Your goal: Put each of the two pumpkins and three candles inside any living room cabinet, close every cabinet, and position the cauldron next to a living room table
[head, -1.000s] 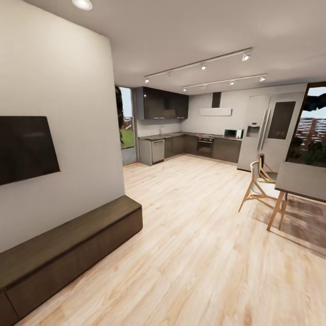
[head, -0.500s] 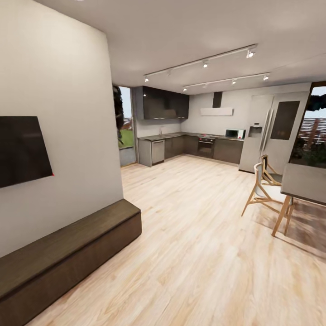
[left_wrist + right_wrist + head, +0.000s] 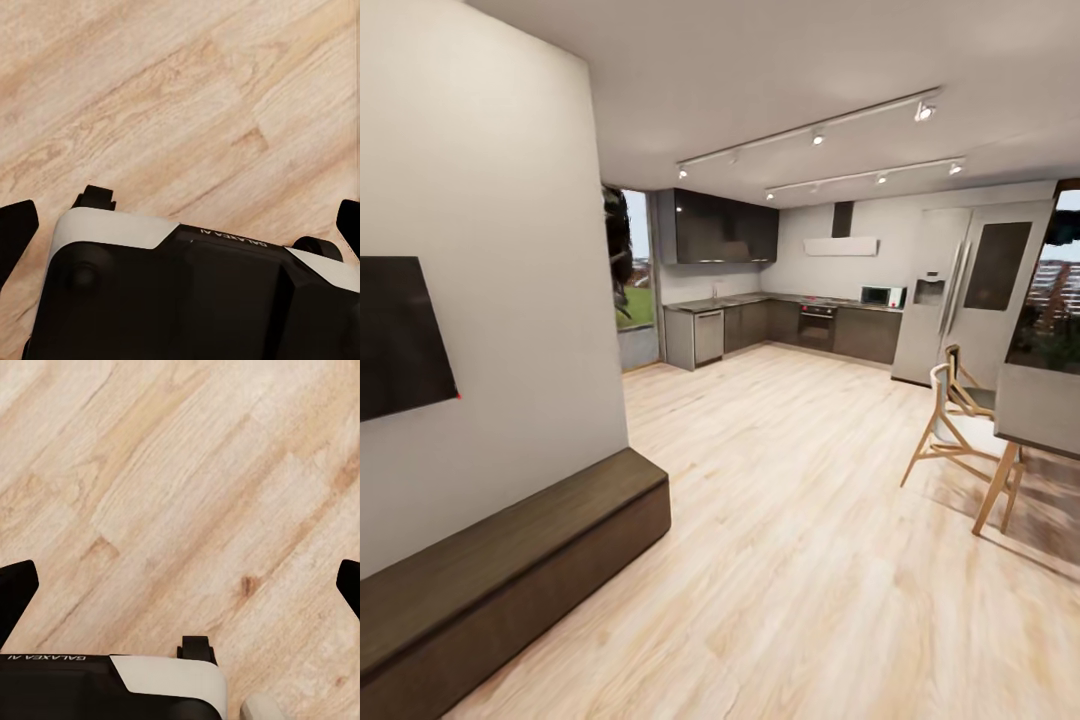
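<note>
The cabinet (image 3: 520,560), a long, low, dark brown unit, runs along the wall at the lower left of the head view, and its front panels look shut. The pumpkins, candles, cauldron and the low table are out of view. In the left wrist view my left gripper (image 3: 180,225) hangs over the wood floor, its dark fingertips (image 3: 15,232) wide apart with nothing between them. My right gripper (image 3: 180,585) is open the same way above the floor, fingertips (image 3: 15,589) at the frame's edges.
A dark TV (image 3: 400,335) hangs above the cabinet. A taller table (image 3: 1040,405) with wooden chairs (image 3: 960,425) stands at the right. The kitchen (image 3: 780,325) and fridge (image 3: 960,290) lie beyond the light wood floor (image 3: 790,520). My own base (image 3: 187,292) sits under the grippers.
The whole head view has shifted: TV and cabinet slid left, table and chairs slid right, as the camera advanced. No object itself moved.
</note>
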You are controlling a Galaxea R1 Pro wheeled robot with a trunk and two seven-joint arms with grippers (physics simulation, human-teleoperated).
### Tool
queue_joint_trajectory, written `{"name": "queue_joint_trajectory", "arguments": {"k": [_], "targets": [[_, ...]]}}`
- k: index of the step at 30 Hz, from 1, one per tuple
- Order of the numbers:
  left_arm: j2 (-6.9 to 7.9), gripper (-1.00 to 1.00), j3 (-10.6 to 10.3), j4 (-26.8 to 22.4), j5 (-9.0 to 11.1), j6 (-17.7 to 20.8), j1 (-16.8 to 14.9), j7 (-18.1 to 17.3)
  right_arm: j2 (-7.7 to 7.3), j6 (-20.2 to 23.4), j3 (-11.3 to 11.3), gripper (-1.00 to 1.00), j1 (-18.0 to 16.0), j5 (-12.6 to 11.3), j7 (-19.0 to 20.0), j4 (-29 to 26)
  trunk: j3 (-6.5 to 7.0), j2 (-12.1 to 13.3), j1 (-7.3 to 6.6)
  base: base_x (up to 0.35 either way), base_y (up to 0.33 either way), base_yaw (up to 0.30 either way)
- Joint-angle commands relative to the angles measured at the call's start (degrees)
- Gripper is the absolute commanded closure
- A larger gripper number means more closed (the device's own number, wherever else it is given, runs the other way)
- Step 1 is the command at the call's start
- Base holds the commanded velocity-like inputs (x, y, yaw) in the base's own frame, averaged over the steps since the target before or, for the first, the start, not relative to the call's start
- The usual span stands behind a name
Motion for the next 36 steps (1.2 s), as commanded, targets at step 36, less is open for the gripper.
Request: {"name": "queue_joint_trajectory", "arguments": {"k": [36], "targets": [[0.0, -1.0, 0.3, -0.11, 0.2, 0.34, -0.02, -0.01, 0.0, 0.16, 0.01, -1.0, -0.02, 0.04, 0.02, -0.05, -0.09, -0.07, 0.04, 0.262, 0.0, 0.0]]}}
